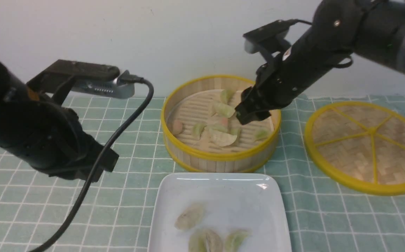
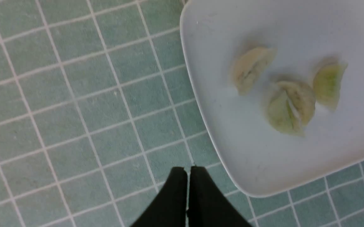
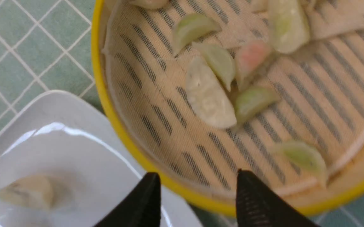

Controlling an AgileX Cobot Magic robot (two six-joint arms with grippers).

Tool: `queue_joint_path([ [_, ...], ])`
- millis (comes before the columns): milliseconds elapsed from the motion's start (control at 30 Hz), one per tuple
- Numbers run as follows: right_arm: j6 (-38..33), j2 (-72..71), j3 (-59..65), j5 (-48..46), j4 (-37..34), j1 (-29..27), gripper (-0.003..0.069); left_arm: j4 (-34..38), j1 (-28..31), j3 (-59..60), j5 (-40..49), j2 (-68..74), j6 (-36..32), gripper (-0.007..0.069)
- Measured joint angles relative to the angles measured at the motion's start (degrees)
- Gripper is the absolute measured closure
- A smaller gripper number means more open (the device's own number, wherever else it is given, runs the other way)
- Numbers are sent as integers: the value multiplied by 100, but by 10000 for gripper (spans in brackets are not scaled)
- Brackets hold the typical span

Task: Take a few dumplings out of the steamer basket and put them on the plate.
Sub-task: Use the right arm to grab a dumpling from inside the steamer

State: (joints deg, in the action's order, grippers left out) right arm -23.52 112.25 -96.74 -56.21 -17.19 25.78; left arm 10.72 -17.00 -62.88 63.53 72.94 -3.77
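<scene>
The steamer basket stands mid-table with several dumplings on its ridged floor. In front of it lies the white plate with four dumplings. My right gripper hangs over the basket's right half. In the right wrist view its jaws are open and empty above the basket's yellow rim, with a pale dumpling further in. My left gripper is shut and empty over the cloth beside the plate. The plated dumplings lie apart from it.
The basket's flat woven lid lies to the right of the basket. A green checked cloth covers the table, and a white wall runs behind it. A black cable hangs from the left arm.
</scene>
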Motion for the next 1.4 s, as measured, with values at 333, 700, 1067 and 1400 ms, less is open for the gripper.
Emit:
queue_joint_path([
  [333, -379, 1608, -1024, 358, 354, 298, 186, -90, 0, 237, 30, -584, 7, 631],
  [700, -288, 1866, -1170, 455, 1032, 447, 412, -279, 0, 237, 95, -738, 15, 631],
  [1067, 452, 1329, -1133, -199, 1463, 574, 520, -283, 7, 268, 95, -751, 40, 631],
  [1400, 653, -244, -1139, -1462, 1224, 574, 520, -283, 7, 274, 67, -763, 45, 631],
])
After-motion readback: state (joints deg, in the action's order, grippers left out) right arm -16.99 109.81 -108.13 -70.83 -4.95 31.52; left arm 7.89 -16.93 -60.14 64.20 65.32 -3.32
